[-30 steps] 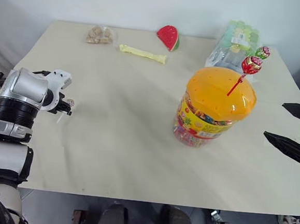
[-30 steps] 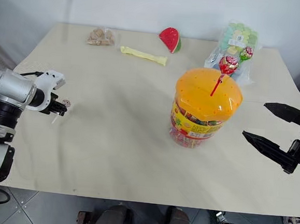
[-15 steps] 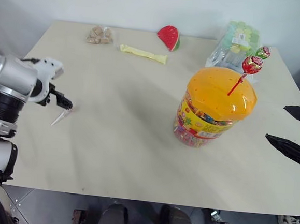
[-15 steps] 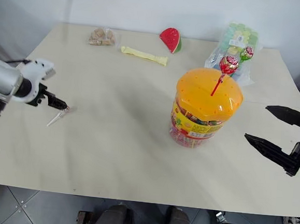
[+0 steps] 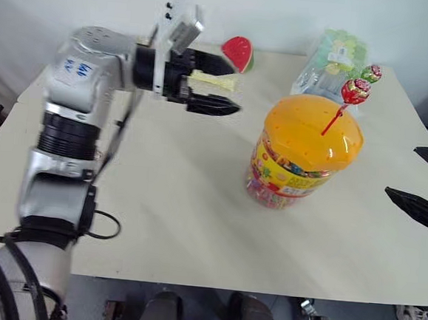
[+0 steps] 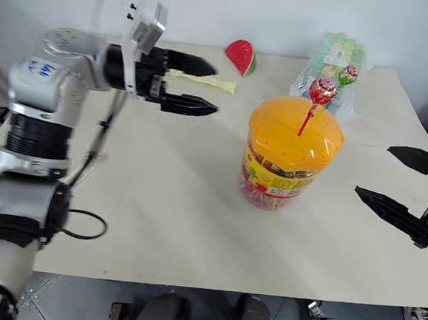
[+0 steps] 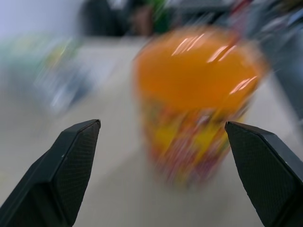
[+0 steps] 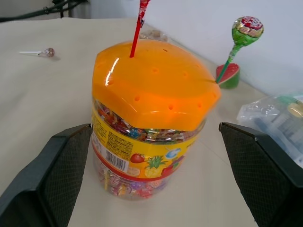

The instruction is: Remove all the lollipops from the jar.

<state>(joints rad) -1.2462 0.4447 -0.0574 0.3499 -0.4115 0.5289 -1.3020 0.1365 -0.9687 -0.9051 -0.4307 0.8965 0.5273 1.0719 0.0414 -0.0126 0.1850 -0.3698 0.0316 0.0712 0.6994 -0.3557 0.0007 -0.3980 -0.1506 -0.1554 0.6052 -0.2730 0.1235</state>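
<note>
The jar (image 5: 303, 156), a clear tub with a domed orange lid, stands right of the table's middle. A red lollipop (image 5: 356, 91) and a green lollipop (image 5: 373, 72) stick up from holes in the lid. A pinkish lollipop (image 8: 47, 52) on a white stick lies flat on the table beyond the jar in the right wrist view. My left gripper (image 5: 234, 89) is open and empty, raised above the table, pointing level at the jar from its left. My right gripper (image 6: 373, 169) is open and empty to the right of the jar, pointing at it.
A watermelon slice toy (image 5: 239, 53) and a long yellow wrapped candy (image 6: 205, 81) lie at the back, the candy partly behind my left fingers. A clear bag of green candies (image 5: 337, 55) lies behind the jar. The table (image 5: 179, 224) has bare room in front.
My left gripper opened and left the pinkish lollipop on the table at the left. It then swung up and to the right towards the jar. The right gripper stayed still.
</note>
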